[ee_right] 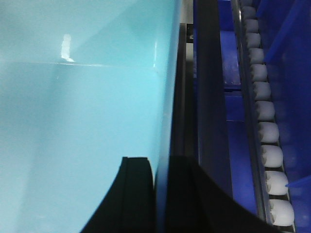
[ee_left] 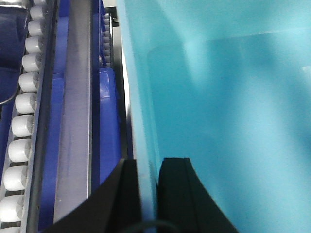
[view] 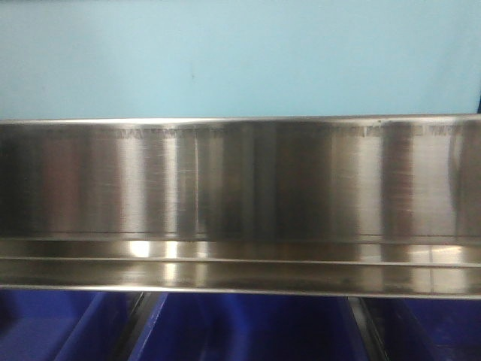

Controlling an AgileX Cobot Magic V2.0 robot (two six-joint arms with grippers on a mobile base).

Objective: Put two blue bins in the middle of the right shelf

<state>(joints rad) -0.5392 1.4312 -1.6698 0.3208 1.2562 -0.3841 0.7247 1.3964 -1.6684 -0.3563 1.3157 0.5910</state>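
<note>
Blue bin (view: 240, 56) was just above the steel shelf rail (view: 240, 188), your left gripper (ee_left: 149, 167) and right gripper (ee_right: 159, 165) each clamped tight on one of its side walls, so any uneven push could have tipped it onto that rail.

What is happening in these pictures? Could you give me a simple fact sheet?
Held item: light blue bin
Left gripper: shut on one wall of the bin
Right gripper: shut on a wall of the bin too
Front camera: steel shelf beam running across the view
Below the beam: dark blue bins, only their tops showing
Beside the held bin: rows of white rollers, seen in both wrist views
Placement: cannot tell from these views which shelf level the bin is at
</note>
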